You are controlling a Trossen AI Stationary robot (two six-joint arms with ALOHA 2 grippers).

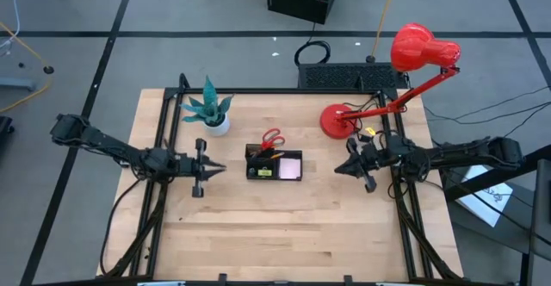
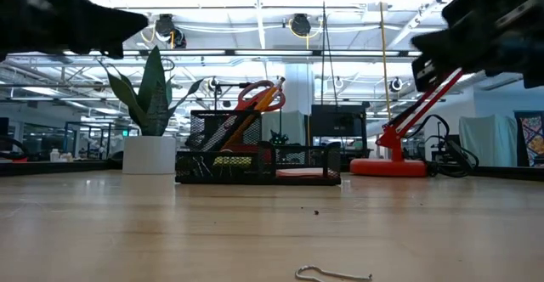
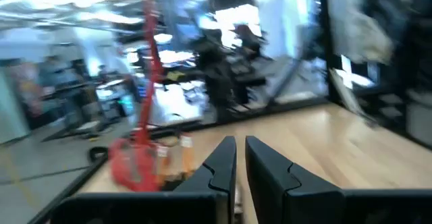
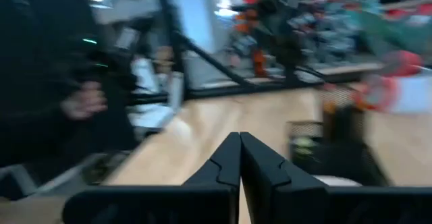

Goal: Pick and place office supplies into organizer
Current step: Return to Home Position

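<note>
The black organizer (image 1: 274,164) (image 2: 255,159) stands mid-table. Red-handled scissors (image 1: 272,137) (image 2: 257,94) and orange pencils (image 1: 266,154) stick upright out of its far left compartment. A pale pink sticky-note pad (image 1: 291,167) lies in its right part, a small yellow piece (image 1: 263,172) in its near left. My left gripper (image 1: 222,169) (image 3: 241,144) hovers left of the organizer with its fingers almost together. My right gripper (image 1: 337,168) (image 4: 239,138) hovers to the organizer's right, shut. In the low view both arms are well above the table, and neither holds anything.
A potted teal plant (image 1: 211,112) stands at far left of the organizer, a red desk lamp (image 1: 343,119) at far right, a black keyboard (image 1: 353,77) beyond the far edge. A small bent wire clip (image 2: 333,273) lies near the near edge. Bare wood lies all around the organizer.
</note>
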